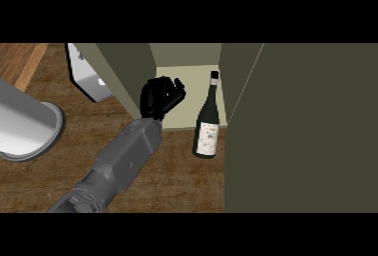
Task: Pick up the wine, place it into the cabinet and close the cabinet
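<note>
At the cabinet's [184, 75] front lip stands one wine bottle [207, 125], its base on the wooden counter [177, 175] and its neck reaching over the pale shelf floor. Just left of the bottle, apart from it, the left hand [161, 97] hangs with fingers relaxed, grasping nothing. Right of the bottle one open cabinet door [303, 130] blocks that side. Farther left of the bottle sit one grey cylinder [26, 127] and one white object [88, 77].
</note>
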